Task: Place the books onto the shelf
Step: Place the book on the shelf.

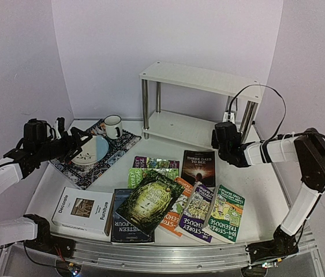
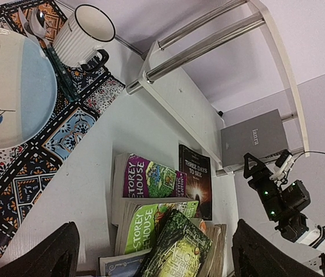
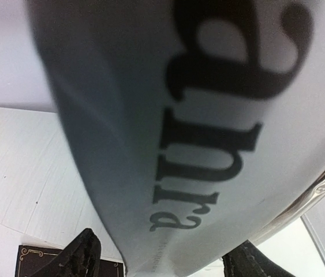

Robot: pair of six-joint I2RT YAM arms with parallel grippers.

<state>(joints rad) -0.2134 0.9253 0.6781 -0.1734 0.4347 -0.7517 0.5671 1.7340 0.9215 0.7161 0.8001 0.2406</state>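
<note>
The white two-tier shelf point(image 1: 202, 78) stands at the back of the table. A grey book point(image 2: 254, 138) lettered "ianra" stands upright on its lower board point(image 2: 179, 98). My right gripper point(image 1: 220, 138) is at this grey book point(image 3: 208, 115), with its jaws apart on either side of the book's lower edge and its fingers point(image 3: 84, 254) clear of the cover. Several books lie on the table in front: a dark-green one point(image 1: 149, 202), a white one point(image 1: 84, 210), a black one point(image 1: 198, 167), and a purple one point(image 2: 145, 176). My left gripper point(image 1: 84, 138) hovers open and empty at the left.
A patterned placemat point(image 1: 101, 156) at the back left carries a plate point(image 1: 90, 150), a white mug point(image 1: 113, 126) and a spoon point(image 2: 38, 23). A black cable point(image 1: 266, 92) loops over the shelf's right end. The shelf's metal legs point(image 1: 145, 104) stand near the mug.
</note>
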